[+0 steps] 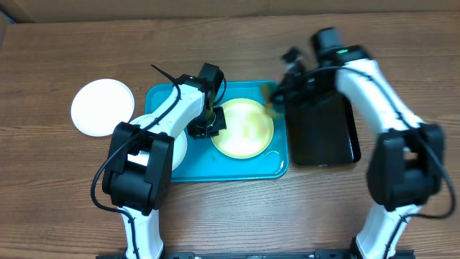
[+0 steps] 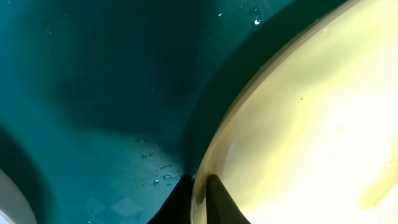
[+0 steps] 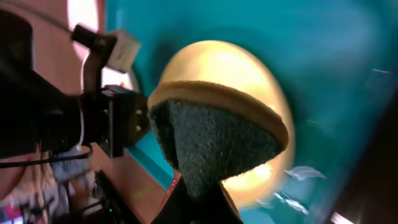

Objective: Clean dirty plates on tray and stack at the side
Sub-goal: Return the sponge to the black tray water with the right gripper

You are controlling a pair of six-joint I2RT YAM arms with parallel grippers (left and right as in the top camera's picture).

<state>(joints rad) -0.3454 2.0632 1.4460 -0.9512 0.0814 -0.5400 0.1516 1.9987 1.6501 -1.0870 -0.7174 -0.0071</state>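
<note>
Tray (image 1: 237, 167): mid-worktop (image 1: 230, 43). The yellow-green plate (image 1: 248, 129) fills its right half, close to the right rim. A white plate (image 1: 180, 147) lies on its left half, mostly under the left arm.
Left jaws: clenched on the yellow-green plate's left rim, one finger on each side.
Right jaws: grasping a sponge (image 3: 217, 130) over the tray's far right corner.
Second white plate (image 1: 102, 106): on the worktop left of the tray, apart from it.
Black tray (image 1: 323, 133): just beside the tray's right rim.
Open room: bare wood along the far side and in front of the tray.
</note>
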